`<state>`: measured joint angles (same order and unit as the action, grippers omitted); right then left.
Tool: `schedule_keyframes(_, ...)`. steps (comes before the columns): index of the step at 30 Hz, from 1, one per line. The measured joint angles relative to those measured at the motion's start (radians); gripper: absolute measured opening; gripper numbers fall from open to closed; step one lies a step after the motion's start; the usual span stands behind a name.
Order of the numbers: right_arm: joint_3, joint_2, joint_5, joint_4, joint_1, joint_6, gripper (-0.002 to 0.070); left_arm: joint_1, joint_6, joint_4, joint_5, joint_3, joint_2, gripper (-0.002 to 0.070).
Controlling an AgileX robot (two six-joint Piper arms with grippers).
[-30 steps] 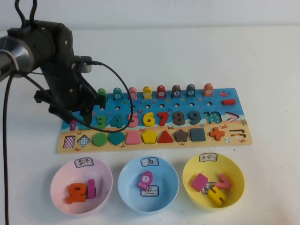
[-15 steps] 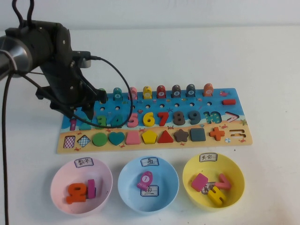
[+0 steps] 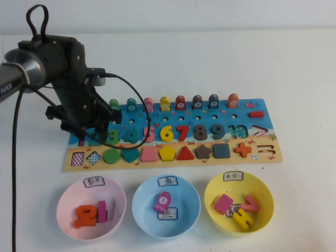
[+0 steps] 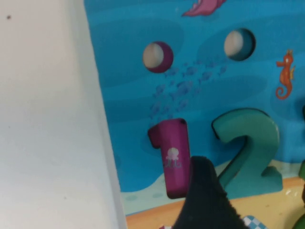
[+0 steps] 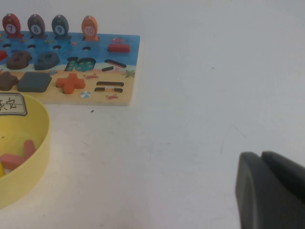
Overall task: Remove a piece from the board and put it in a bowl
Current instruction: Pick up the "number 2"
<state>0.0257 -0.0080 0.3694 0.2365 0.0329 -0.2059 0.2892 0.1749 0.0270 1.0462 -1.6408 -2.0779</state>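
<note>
Teal 2 (image 4: 248, 148) seated in board (image 3: 262, 152) recess beside purple 1 (image 4: 171, 155). Left gripper (image 3: 97, 126) over it, fingers spread wide, empty. Light, stiff, probably slick: pinch across flat edges. Right gripper (image 5: 271, 188) parked above counter (image 5: 200, 95), fingers closed.

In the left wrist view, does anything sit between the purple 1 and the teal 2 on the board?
No piece does: only a narrow strip of blue board separates the purple 1 from the teal 2, though a dark fingertip of the open left gripper overlaps its lower end.
</note>
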Motion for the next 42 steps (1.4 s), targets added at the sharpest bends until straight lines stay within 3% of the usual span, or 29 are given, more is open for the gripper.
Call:
schedule_keyframes(30,0.000,0.000,0.000,0.000,0.000,0.000,-0.0017,0.000,-0.002,0.000,-0.012,0.000,-0.025,0.0358)
schedule_keyframes(39,0.000,0.000,0.000,0.000,0.000,0.000,-0.0017,0.000,-0.002,0.002,-0.016,0.000,-0.025,0.0222)
schedule_keyframes(42,0.000,0.000,0.000,0.000,0.000,0.000,-0.0017,0.000,-0.002,0.002,-0.016,0.000,-0.025,0.0214)
